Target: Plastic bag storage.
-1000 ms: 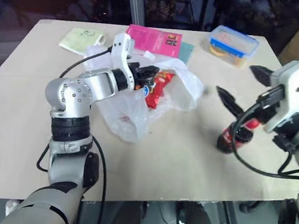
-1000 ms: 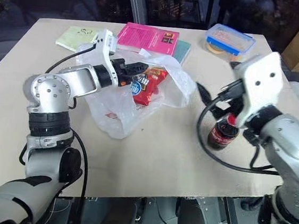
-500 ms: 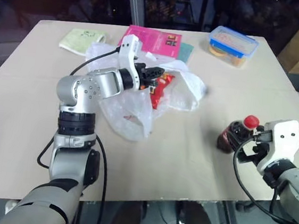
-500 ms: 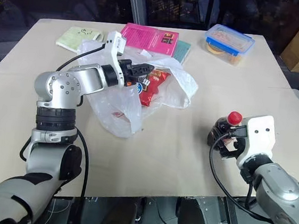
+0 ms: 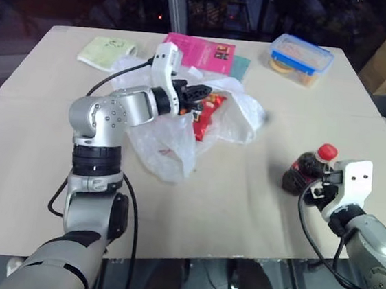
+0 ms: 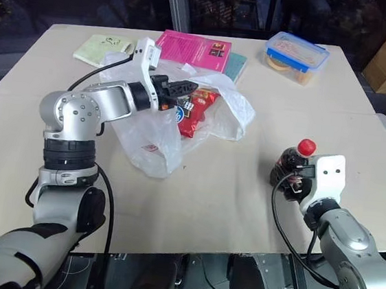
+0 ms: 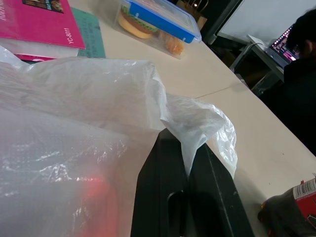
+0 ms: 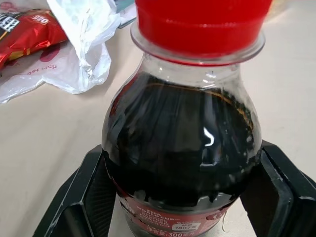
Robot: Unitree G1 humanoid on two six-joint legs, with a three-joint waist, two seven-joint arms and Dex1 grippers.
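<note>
The left gripper (image 6: pixel 185 86) is closed on the rim of the plastic bag (image 6: pixel 154 135), and it holds this edge lifted above the table (image 6: pixel 193 207), so the mouth of the bag looks toward the right side. In the left wrist view the two fingers (image 7: pixel 163 197) are pressed together with a fold of the thin film caught between them.

The right gripper (image 8: pixel 173 197) stands around the body of the cola bottle (image 6: pixel 293 165). Its two fingers are one on each side of the bottle, very near the plastic, but I cannot tell if they already press on it.

The relation that matters is this: the bag lies to the left of the bottle and further away from the robot, well apart from it, with bare table between them. The bottle stands upright, with the red cap on top. The left arm is the one at the bag; the right arm is the nearer one to the bottle. In my judgement, the bottle must travel to the left, toward the open mouth.

The bag is large, thin and crinkly, half clear and white, with a little red print. It lies spread near the middle of the table, and a red snack packet (image 6: pixel 193 112) shows through it.
</note>
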